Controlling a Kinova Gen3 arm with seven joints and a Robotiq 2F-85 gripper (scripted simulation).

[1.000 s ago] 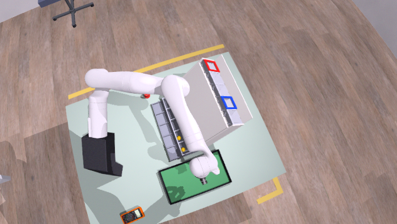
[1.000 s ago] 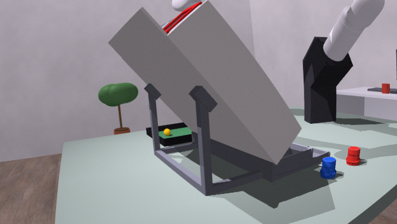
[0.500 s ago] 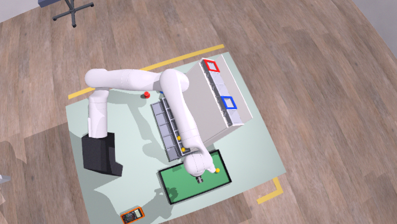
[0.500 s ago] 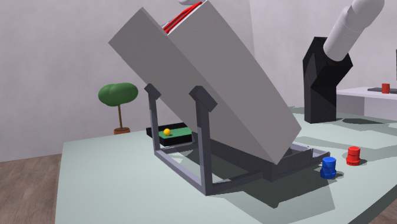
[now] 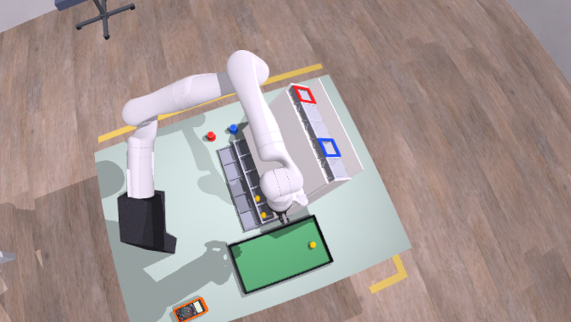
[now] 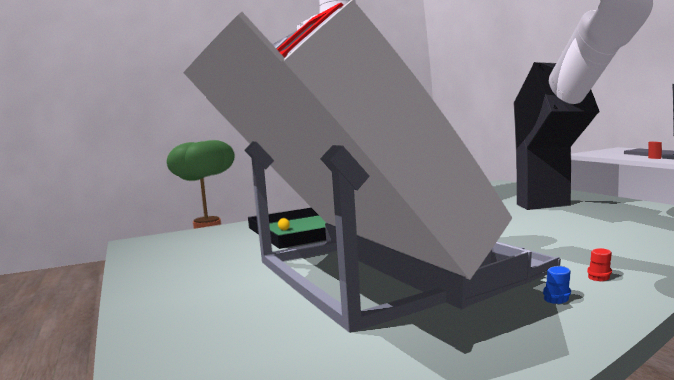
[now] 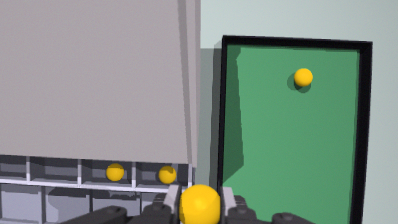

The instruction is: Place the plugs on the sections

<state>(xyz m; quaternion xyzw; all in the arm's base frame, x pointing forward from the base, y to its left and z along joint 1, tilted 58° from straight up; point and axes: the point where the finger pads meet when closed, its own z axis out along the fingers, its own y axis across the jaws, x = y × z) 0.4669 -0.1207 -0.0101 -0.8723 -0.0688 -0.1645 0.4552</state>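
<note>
Top view: multimeter markings illegible.

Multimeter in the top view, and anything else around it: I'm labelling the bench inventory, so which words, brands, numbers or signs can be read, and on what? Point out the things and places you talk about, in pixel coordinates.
No readable text anywhere.
Orange multimeter (image 5: 186, 313): dial markings too small and blurred to read; no digits discernible on its screen.
Funnel bands, red (image 5: 313, 97) and blue (image 5: 335, 147): colour only, no lettering visible.

Matt green tray floor (felt-like, almost).
</note>
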